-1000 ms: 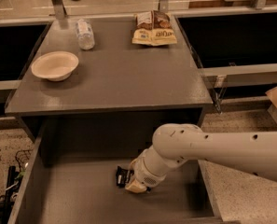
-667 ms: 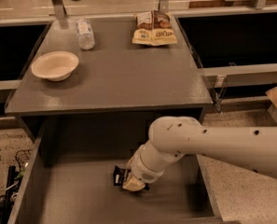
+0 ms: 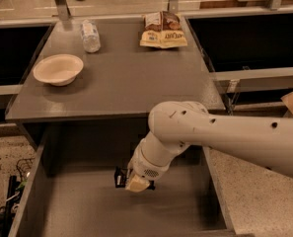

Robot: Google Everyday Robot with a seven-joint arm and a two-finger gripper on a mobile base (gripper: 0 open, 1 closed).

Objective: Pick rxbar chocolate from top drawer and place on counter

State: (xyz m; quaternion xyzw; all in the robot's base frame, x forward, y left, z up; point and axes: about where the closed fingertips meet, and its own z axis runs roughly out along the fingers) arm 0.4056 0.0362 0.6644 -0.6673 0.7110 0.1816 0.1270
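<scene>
Gripper — clamped on the flat black rxbar chocolate — hangs inside the top drawer, below the front edge of the counter, slightly higher and further left than a second ago. Matte grey tabletop; round pale bowl near its left edge.

The thick white smooth-shelled robot arm extends from the right edge leftward to a rounded elbow joint, then bends sharply down into a short ribbed wrist. At its end the cream-and-black two-finger gripper points downward, low in the middle of the view
</scene>
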